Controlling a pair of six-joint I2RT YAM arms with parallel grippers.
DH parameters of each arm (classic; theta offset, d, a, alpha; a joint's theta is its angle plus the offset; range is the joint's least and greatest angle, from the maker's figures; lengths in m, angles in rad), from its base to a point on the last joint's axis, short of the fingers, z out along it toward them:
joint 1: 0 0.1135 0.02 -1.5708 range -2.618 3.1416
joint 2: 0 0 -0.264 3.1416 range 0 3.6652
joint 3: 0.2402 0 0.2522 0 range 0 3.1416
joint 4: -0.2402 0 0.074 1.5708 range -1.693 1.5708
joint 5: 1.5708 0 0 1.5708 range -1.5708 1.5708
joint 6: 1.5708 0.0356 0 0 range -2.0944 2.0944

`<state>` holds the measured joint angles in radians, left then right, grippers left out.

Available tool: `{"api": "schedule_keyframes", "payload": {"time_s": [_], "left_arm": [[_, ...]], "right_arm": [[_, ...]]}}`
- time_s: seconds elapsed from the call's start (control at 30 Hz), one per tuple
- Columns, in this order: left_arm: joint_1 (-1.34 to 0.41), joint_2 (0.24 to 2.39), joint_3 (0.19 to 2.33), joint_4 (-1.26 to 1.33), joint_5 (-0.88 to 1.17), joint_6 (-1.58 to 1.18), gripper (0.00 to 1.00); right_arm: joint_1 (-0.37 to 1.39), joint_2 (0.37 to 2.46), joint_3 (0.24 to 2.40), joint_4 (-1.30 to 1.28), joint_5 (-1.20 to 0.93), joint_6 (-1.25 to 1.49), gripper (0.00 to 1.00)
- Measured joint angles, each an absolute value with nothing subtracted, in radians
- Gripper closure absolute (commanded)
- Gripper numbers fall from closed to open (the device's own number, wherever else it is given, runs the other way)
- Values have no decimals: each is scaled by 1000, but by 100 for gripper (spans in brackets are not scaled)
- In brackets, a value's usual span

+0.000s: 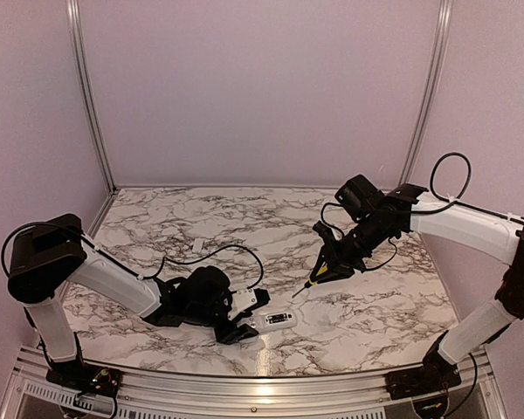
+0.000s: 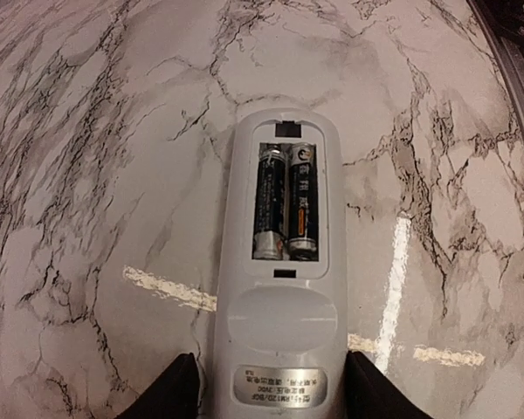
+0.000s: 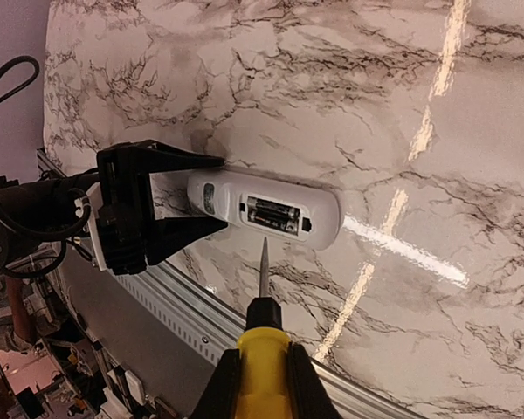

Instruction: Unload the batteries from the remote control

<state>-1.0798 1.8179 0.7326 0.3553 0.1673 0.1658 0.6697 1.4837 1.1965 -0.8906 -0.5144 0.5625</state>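
Straddling the label end of the remote control, the left gripper is seen with jaws apart, though whether they press it cannot be told; the light, stiff, smooth plastic is best pinched across these narrow sides. Ahead of them, the batteries lie side by side in the open recess, glossy cylinders judged slippery and best levered at a metal end. Farther off, the right gripper is clamped on a yellow-handled screwdriver, its tip just beside the remote control.

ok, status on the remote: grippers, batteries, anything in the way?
Left gripper open, straddling remote control's label end. Right gripper shut on screwdriver, tip just short of it. Both batteries seated in open compartment. Nothing in the way.
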Motion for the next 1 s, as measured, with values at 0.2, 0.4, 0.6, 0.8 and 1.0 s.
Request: {"api": "schedule_keyframes", "payload": {"time_s": [0.2, 0.4, 0.6, 0.8, 1.0], "left_arm": [[-1079, 1826, 760, 317, 186, 212, 60], [-1078, 1826, 778, 282, 184, 228, 62], [-1078, 1825, 813, 218, 171, 233, 62], [-1079, 1825, 854, 151, 155, 236, 63], [-1079, 1825, 896, 99, 131, 224, 63]], "right_arm": [[670, 1484, 1196, -890, -513, 565, 100], [670, 1484, 1196, -890, -506, 564, 100], [678, 1484, 1196, -889, -488, 549, 100], [686, 1496, 1196, -864, -481, 544, 100], [686, 1512, 1168, -829, -479, 525, 100]]}}
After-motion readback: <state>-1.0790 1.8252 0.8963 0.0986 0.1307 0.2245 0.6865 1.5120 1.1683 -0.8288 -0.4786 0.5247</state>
